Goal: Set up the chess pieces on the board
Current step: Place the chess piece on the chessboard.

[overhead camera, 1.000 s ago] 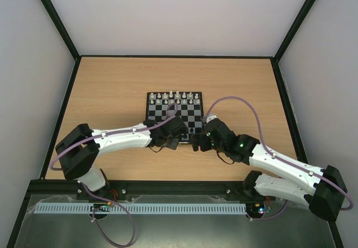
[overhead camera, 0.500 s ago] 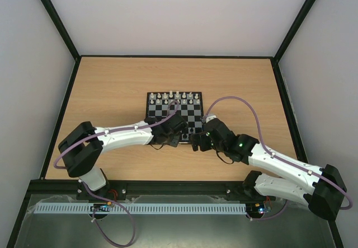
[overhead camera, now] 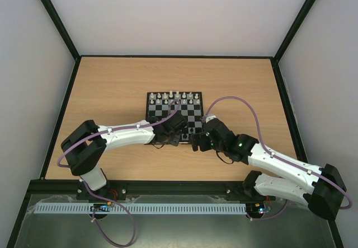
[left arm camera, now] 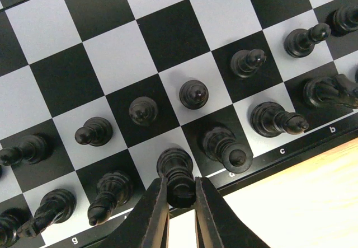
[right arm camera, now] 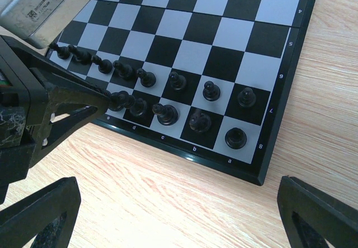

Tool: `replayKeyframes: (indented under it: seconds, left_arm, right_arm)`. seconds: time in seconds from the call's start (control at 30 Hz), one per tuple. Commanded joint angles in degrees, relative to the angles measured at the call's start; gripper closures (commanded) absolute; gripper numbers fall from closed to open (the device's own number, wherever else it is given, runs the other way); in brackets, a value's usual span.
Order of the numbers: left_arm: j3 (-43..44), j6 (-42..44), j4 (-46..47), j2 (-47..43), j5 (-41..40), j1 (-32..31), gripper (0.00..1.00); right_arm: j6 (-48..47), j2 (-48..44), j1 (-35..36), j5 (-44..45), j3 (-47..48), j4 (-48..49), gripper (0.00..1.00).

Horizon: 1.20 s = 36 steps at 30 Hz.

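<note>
The board (overhead camera: 168,111) lies mid-table, with white chess pieces (overhead camera: 174,97) along its far rows and black ones (overhead camera: 193,129) at the near edge. In the left wrist view my left gripper (left arm camera: 180,191) is shut on the head of a black piece (left arm camera: 175,167), whose base is over a light square in the nearest row. Black pawns (left arm camera: 193,94) and back-row pieces (left arm camera: 226,147) stand around it. My right gripper (right arm camera: 179,203) is open wide over bare wood beside the board's (right arm camera: 224,29) near corner, with nothing between its fingers. The left gripper's fingers (right arm camera: 84,99) show there among the black pieces (right arm camera: 168,113).
Both arms meet at the board's near edge, the left gripper (overhead camera: 172,137) close beside the right gripper (overhead camera: 196,141). A purple cable (overhead camera: 246,105) loops above the right arm. Pale walls (overhead camera: 72,85) bound the wooden table (overhead camera: 112,85).
The left arm has swung a little to the right along the board's near edge, still shut on the black piece. The right arm has not moved.
</note>
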Motion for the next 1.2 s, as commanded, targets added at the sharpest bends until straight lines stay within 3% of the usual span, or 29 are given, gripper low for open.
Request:
replayKeyframes:
  seconds: [0.0, 0.73, 1.17]
  left_arm:
    - [1.08, 0.58, -0.38, 1.09, 0.5, 0.44, 0.86]
    - [0.73, -0.02, -1.38, 0.82, -0.55, 0.7, 0.83]
    - [0.31, -0.34, -1.38, 0.67, -0.77, 0.87, 0.77]
  right_arm:
    - [-0.15, 0.33, -0.24, 0.98, -0.56, 0.57, 0.03]
    - [-0.28, 0.49, -0.26, 0.38, -0.81, 0.92, 0.03]
    - [-0.28, 0.51, -0.28, 0.15, -0.9, 1.01, 0.03]
